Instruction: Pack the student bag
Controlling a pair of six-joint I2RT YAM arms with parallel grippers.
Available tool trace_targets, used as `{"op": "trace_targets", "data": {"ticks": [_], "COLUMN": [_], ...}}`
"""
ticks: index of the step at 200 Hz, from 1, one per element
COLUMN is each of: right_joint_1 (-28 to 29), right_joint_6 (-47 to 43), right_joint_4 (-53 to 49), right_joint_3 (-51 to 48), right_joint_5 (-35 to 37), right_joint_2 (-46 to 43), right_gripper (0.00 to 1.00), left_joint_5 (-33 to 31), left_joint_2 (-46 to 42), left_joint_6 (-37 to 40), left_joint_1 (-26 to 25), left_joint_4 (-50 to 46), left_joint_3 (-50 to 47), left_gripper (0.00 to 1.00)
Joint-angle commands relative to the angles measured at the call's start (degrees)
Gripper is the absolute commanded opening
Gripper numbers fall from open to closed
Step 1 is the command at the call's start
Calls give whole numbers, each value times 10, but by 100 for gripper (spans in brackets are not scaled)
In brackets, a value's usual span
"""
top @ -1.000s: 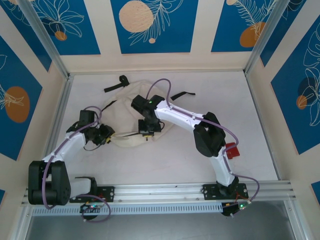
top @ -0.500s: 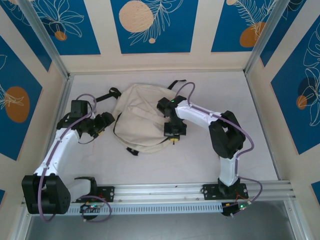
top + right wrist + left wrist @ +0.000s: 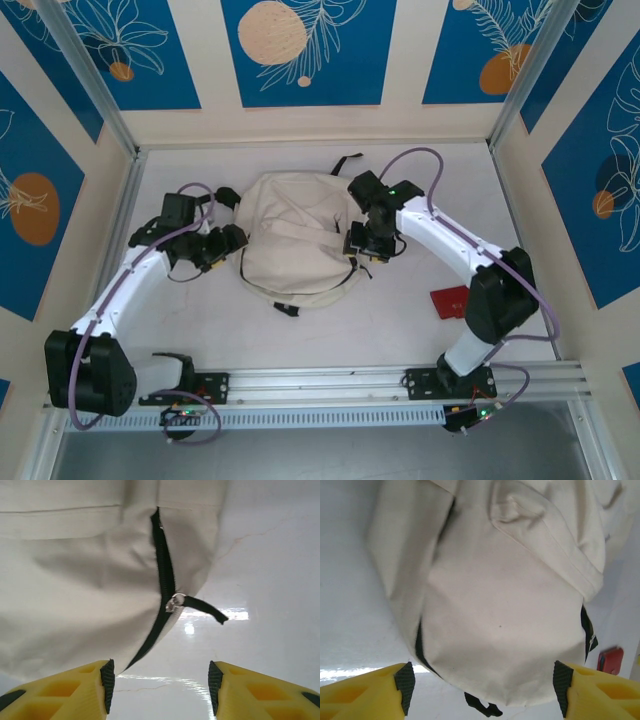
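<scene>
Left tool and right tool gape empty beside the bag; the right may miss the thin zip pull, shoving cloth.

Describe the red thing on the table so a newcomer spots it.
Start at the cream student bag in the middle of the white table. Look right and toward the near edge, beside the right arm's elbow. The small flat red item lies there, apart from the bag, the one bright red thing on the tabletop.
</scene>
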Motion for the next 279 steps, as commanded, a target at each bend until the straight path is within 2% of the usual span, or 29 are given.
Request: {"op": "trace_targets", "data": {"ticks": [1,24,57,97,136,184,203,240,279], "right_joint_1": [-7,-27,-63,-106,-117,-128,-127,-126,-127], "right_joint_6": [23,59,129,148,156,242,282,337,350], "right_joint_4": [11,48,130,201,213,262,316,395,420], "right_joint_3": [-28,-78,-160,-216,-233,-295,-324,-344,-338], "right_joint_5": [-13,-32,-81,-152,-187,-211,-238,-250,-234], "right_joint_2": [-1,-19,-63,-67,-59,-77,-86,-91,-91], "right_gripper": [55,55,61,61,59,74,75,75,71], "left_joint_5": [-7,-23,-68,-100,-71,-79,-88,-95,-95], "left_joint_2": [10,28,66,143,203,262,276,293,303], "left_joint_6": [30,47,91,132,141,158,163,158,140], "left_joint_1": [-60,-138,-249,-331,-367,-391,-396,-404,-407], "left_joint_4": [20,48,104,135,183,194,200,227,247], "left_joint_3": [30,44,54,84,92,108,107,89,62], "left_gripper": [72,67,67,66,66,65,64,54,35]}}
